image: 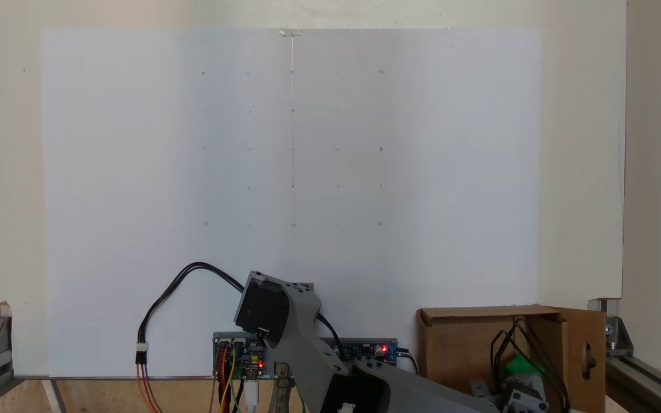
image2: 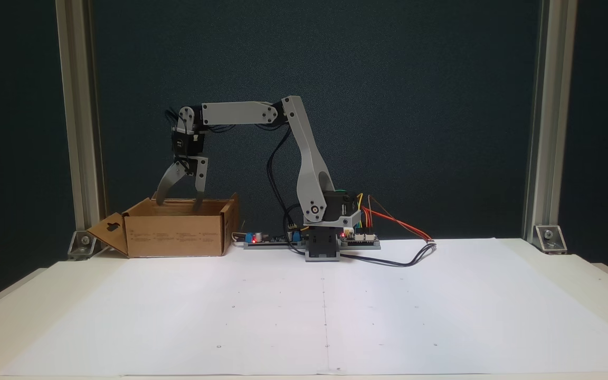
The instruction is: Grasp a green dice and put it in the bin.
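Dice [image: 518, 365] lies inside bin [image2: 172, 235], under spread fingers [image2: 165, 184].

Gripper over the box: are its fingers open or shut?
Open. In a fixed view the gripper hangs over the bin with its two fingers spread apart, tips dipping just inside the rim.

Matt brown cardboard bin [image2: 177, 235], smooth white paper sheet [image2: 335, 311], glossy green dice [image: 518, 366].
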Action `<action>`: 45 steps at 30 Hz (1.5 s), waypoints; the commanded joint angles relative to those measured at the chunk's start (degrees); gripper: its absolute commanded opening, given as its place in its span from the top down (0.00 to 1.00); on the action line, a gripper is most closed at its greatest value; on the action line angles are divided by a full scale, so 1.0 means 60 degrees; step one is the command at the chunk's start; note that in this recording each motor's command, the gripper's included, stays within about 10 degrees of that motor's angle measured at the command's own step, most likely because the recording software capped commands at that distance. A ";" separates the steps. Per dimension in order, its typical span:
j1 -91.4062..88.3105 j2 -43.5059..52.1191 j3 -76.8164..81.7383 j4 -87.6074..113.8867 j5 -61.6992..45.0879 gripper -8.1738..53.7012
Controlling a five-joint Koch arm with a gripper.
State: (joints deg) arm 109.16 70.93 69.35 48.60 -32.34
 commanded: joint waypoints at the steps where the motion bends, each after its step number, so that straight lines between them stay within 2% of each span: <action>1: -0.0161 0.0220 -0.0132 -0.0146 -0.0747 0.29; 4: -0.0557 0.0571 -0.0146 -0.0176 -0.0293 0.24; 8: -0.1816 0.1333 -0.0146 -0.0205 0.0981 0.24; 14: -0.5127 0.2930 -0.0146 -0.0864 0.3351 0.24; 17: -0.7061 0.3223 -0.0132 -0.0820 0.4277 0.22; 21: -0.9727 0.3604 0.0352 -0.0835 0.4717 0.16; 29: -1.4795 0.4556 0.1992 -0.1025 0.5464 0.15; 34: -1.7285 0.5288 0.3457 -0.2769 0.5464 0.16; 45: -1.7974 0.6812 0.5845 -0.6313 0.5830 0.16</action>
State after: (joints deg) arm 1.41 108.72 105.47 16.88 -0.97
